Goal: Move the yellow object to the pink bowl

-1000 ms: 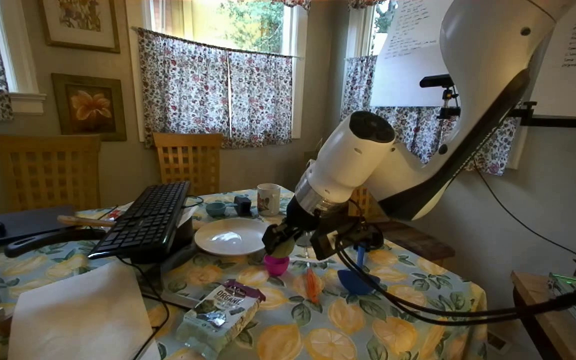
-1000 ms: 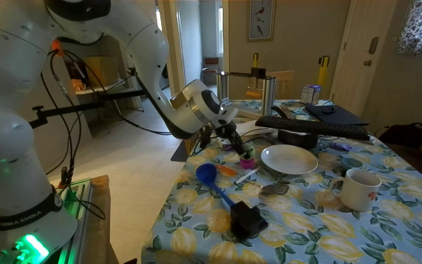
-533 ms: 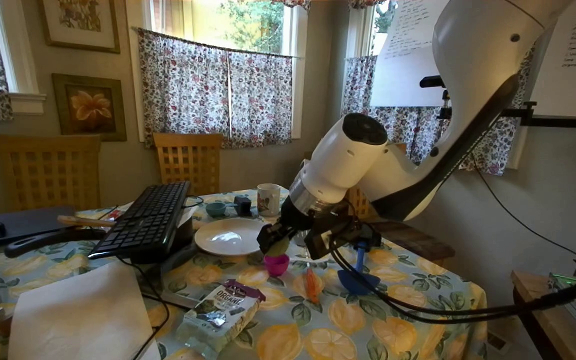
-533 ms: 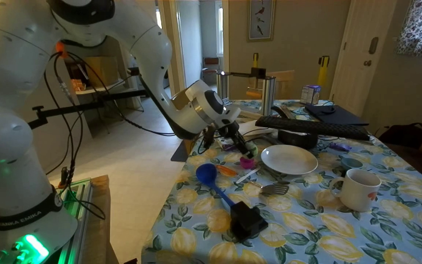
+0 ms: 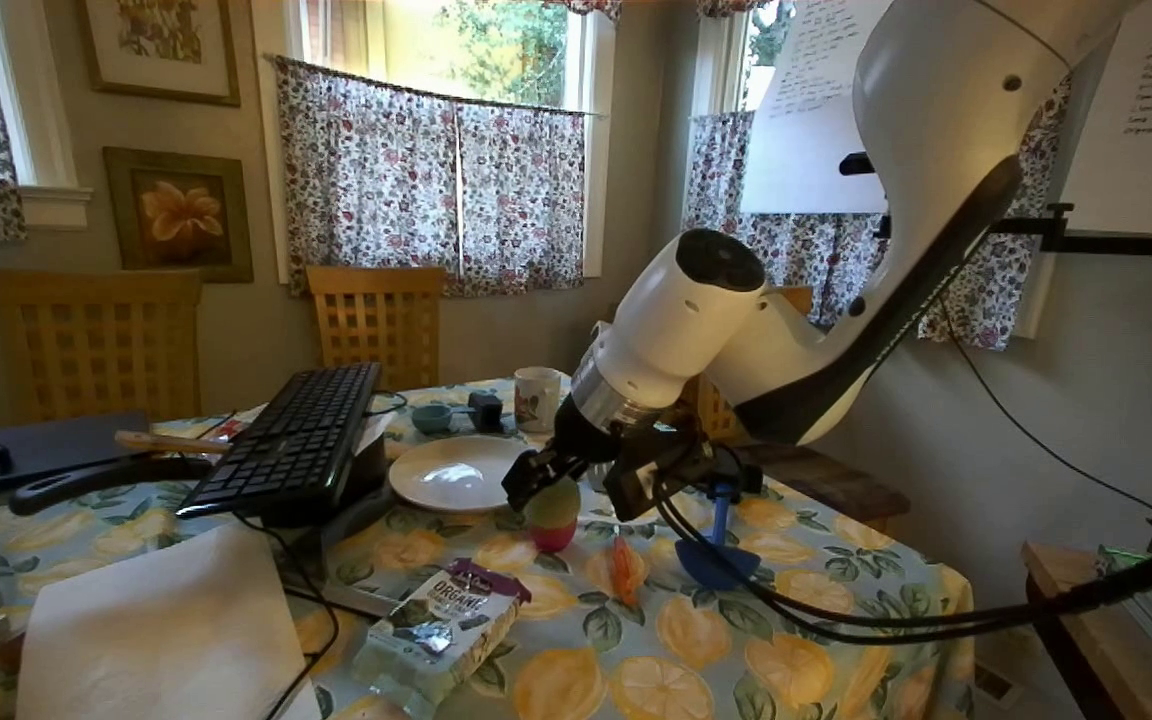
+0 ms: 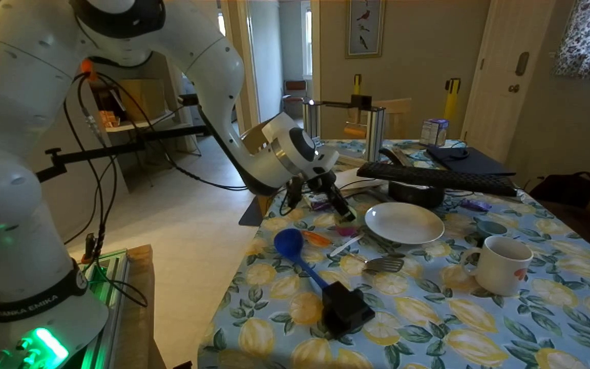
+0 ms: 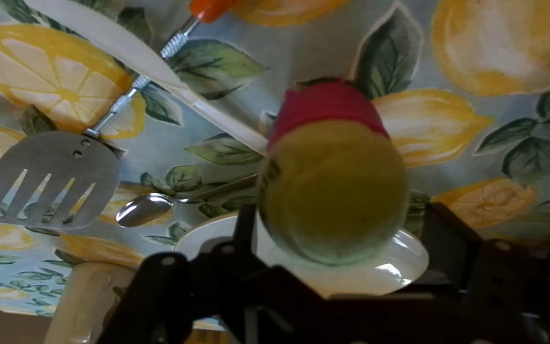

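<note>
The yellow object (image 5: 553,503), a pale yellow-green rounded lump, sits at the mouth of the pink bowl (image 5: 554,538), its upper part standing above the rim. In the wrist view the yellow object (image 7: 334,191) covers much of the pink bowl (image 7: 325,105). The bowl also shows in an exterior view (image 6: 346,231), with the lump blurred above it. My gripper (image 7: 343,222) is open, with its fingers spread on either side of the lump and a gap on the right. In an exterior view the gripper (image 5: 528,484) is just above the bowl.
A white plate (image 6: 404,222) lies beside the bowl. A white knife (image 6: 346,246), a slotted spatula (image 7: 48,181) and a spoon (image 7: 145,209) lie close by. A blue ladle (image 6: 290,244), a mug (image 6: 503,265), a snack bag (image 5: 446,625) and a keyboard (image 5: 286,435) are farther off.
My gripper has shifted a little toward the plate and opened. The yellow object has dropped from between the fingers down onto the pink bowl.
</note>
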Tool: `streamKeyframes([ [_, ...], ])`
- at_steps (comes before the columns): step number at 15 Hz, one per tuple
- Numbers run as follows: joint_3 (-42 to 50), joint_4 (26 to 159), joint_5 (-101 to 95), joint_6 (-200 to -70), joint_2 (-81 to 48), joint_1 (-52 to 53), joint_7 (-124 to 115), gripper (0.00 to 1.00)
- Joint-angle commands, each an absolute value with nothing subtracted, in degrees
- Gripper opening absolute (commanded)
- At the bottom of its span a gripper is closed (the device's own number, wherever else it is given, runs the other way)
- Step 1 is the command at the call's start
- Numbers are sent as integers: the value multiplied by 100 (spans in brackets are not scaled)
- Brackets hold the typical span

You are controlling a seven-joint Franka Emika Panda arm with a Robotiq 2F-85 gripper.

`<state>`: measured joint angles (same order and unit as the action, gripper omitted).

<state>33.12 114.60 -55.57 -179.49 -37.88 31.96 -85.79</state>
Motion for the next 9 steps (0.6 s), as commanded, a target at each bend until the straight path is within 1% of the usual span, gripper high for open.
streamKeyframes([
  [1, 3149, 11308, -5526, -17996, -3836, 3017, -8405, 100],
  [4, 3110, 11459, -5550, -17852, -3618, 3095, -8350, 100],
  [7, 3587, 11830, -5826, -17701, -3107, 3703, -8574, 100],
  [9, 3792, 12203, -5830, -17372, -2593, 4115, -8573, 100],
])
